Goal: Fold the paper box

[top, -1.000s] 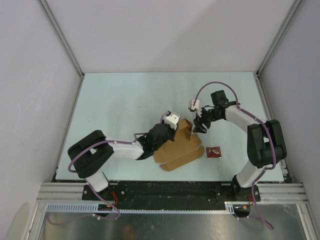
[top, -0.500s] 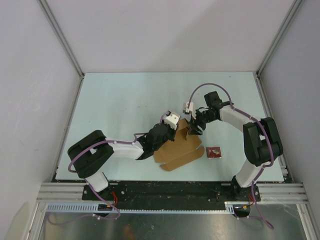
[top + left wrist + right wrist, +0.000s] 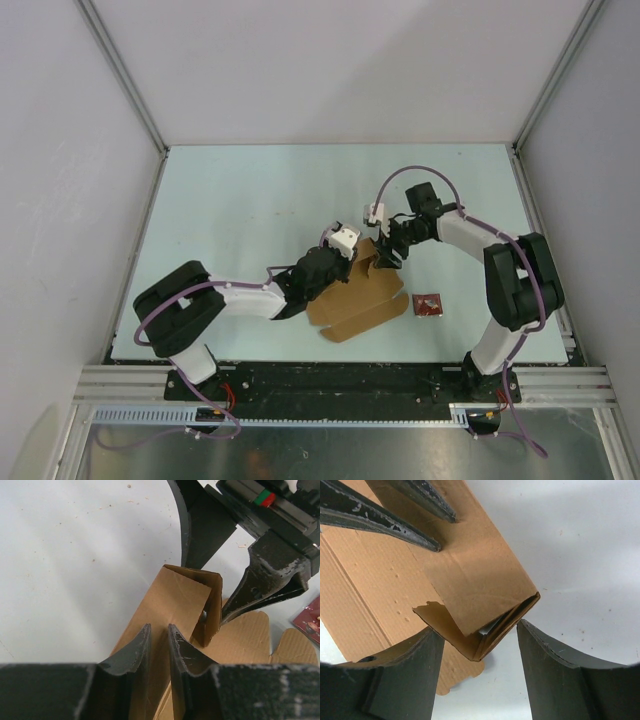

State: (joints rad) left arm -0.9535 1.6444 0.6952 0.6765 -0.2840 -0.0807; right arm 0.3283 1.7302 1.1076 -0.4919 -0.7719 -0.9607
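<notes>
The box [image 3: 362, 300] lay on the worktop [image 3: 240, 210] between the arms, mostly flat, one side wall [image 3: 172, 600] raised. The left jaws pressed their tips against that wall's face; the right jaws stood open astride its folded end [image 3: 510, 615]. Wall-folding seemed under way; next, the right probably needed to close and tuck that end.

The paper box [image 3: 360, 297] lies on the table [image 3: 240, 200] near its 6 o'clock edge, one panel raised along the box's 11 o'clock side. The left gripper [image 3: 338, 262] sits at the box's 10 o'clock, both fingertips against one face of that raised panel. The right gripper [image 3: 386, 257] stands at 1 o'clock, astride the panel's folded far corner. The small packet [image 3: 428, 303] lies on the table at the box's 3 o'clock, just beside it
</notes>
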